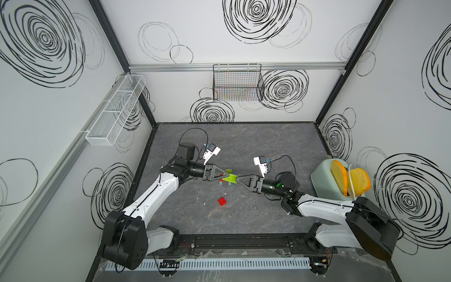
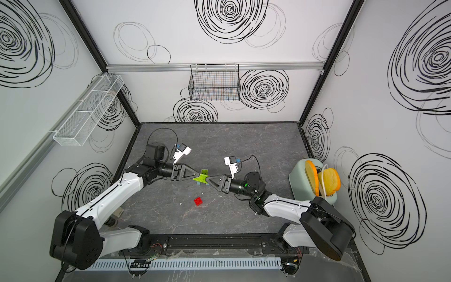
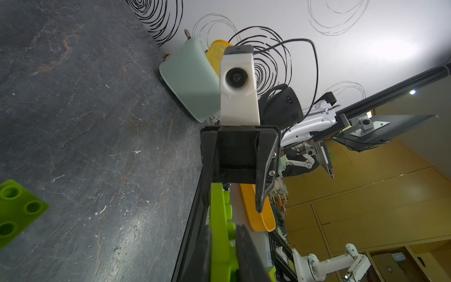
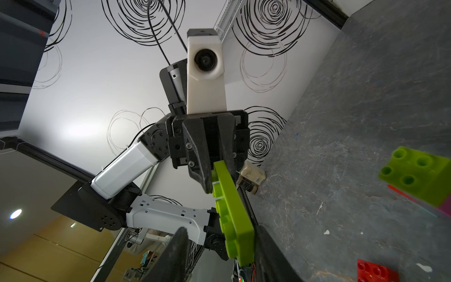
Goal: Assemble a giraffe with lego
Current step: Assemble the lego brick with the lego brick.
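A flat lime green lego brick (image 1: 229,180) (image 2: 200,179) hangs between both grippers over the table's middle. My left gripper (image 1: 230,176) (image 3: 223,246) is shut on one end of this brick (image 3: 219,219). The brick's other end (image 4: 231,214) lies inside my right gripper (image 1: 238,177) (image 4: 221,229), whose jaws stand open: one finger rests on the flat side, the other is well clear. Below stands the giraffe stack: a square lime brick (image 4: 417,173) (image 3: 17,212) on pink (image 4: 445,207), with cyan legs (image 1: 220,183). A loose red brick (image 1: 222,201) (image 2: 198,201) (image 4: 375,271) lies nearer the front.
A mint toaster (image 1: 322,180) holding yellow toast slices (image 1: 358,182) stands at the right wall. A black wire basket (image 1: 238,83) hangs on the back wall. A white mesh basket (image 1: 116,109) hangs on the left wall.
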